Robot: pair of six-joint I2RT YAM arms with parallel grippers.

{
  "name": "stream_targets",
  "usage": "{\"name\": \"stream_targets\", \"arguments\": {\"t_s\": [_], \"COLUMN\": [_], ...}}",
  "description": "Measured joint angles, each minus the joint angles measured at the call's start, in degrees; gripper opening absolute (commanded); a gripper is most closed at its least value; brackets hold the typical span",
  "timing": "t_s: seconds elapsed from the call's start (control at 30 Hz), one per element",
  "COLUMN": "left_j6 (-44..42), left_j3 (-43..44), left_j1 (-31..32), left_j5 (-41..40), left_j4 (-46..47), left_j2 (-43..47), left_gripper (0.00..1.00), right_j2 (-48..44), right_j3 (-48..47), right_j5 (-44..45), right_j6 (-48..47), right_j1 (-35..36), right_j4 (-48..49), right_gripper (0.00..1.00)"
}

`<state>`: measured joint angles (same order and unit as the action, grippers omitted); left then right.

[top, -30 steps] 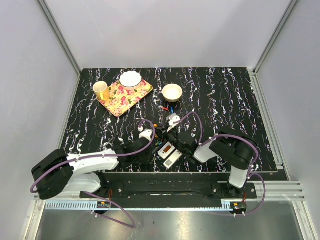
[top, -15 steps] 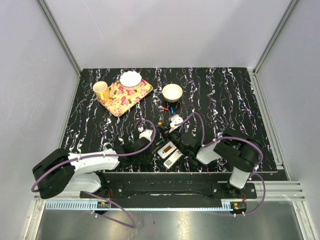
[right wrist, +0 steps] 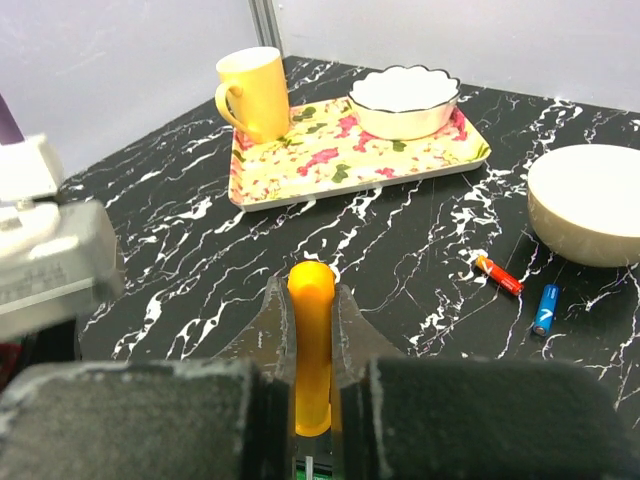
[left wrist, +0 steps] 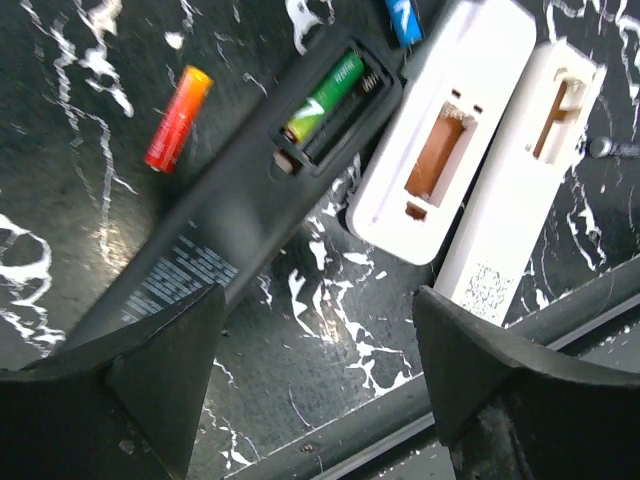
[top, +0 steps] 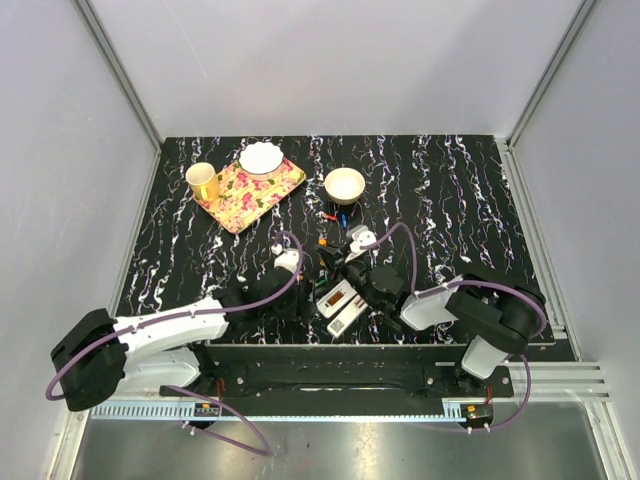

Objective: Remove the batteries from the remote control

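The left arm [top: 170, 325] lies low, stretched from its base at the near left toward the middle. Its gripper [left wrist: 318, 300] points downward, and the fingers [left wrist: 165, 370] stand spread wide apart. The right arm [top: 470, 305] is folded at the elbow and reaches leftward from the near right. Its gripper [right wrist: 308, 300] is clamped tight on an orange-handled screwdriver [right wrist: 311, 370], which stands upright between the fingers.

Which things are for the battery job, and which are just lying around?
For the job: black remote, green battery inside it, red-orange battery, blue battery, wide white remote, slim white remote, orange-handled screwdriver in the right gripper.
Just lying about: yellow mug, flowered tray, scalloped bowl, cream bowl.
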<state>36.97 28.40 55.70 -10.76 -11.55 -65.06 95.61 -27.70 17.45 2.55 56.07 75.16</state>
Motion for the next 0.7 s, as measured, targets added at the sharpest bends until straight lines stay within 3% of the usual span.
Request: {"name": "stream_targets", "arguments": {"t_s": [0.37, 0.53, 0.7], "left_j6": [-3.43, -4.52, -4.68], "left_j3": [0.46, 0.31, -1.92], "left_j1": [-9.68, -14.82, -15.41], "left_j5": [1.57, 4.57, 8.07], "left_j4": [-1.99, -1.81, -0.24], "left_j2": [5.68, 2.93, -0.07], "left_gripper": [0.72, 0.7, 0.7], "right_j2": [-4.0, -5.6, -7.5], "right_j3": [3.67, 4.96, 5.68], "right_j5": [0.07, 0.11, 1.07], "right_j6": [3.26, 3.98, 4.2], "right_j1": [0.0, 0.0, 0.0], "right_j4": [-0.02, -0.02, 0.02], "right_gripper": [0.0, 0.0, 0.0]}}
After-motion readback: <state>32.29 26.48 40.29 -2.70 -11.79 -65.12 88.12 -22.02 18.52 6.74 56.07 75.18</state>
